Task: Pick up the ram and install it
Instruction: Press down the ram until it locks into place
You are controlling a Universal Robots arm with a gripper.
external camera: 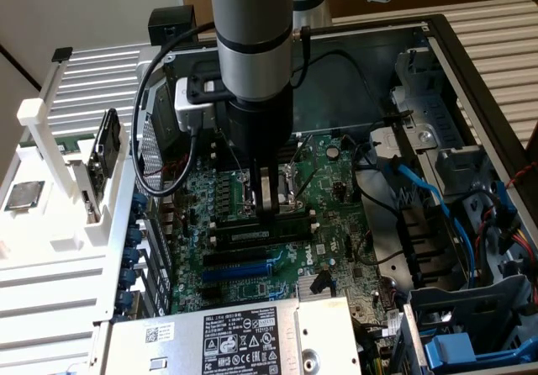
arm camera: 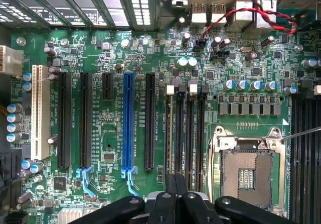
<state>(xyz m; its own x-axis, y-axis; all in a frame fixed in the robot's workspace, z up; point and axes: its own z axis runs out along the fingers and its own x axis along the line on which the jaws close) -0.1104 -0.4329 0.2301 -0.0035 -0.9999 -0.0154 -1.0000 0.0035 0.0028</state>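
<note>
ram (external camera: 252, 234) right beneath closed hand (external camera: 267, 215)

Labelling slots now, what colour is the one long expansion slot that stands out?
Blue expansion slot, clearest in the wrist view.

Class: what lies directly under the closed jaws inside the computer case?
Black memory slots on the green motherboard, beside the open processor socket. The gripper covers the slots' near ends.

The closed gripper (arm camera: 175, 196) hangs over a green motherboard (arm camera: 110, 128), its fingertips above the black memory slots (arm camera: 185, 128). Near these slots lies an open processor socket (arm camera: 247, 171); a blue expansion slot (arm camera: 129, 121) lies on their other side.
</note>
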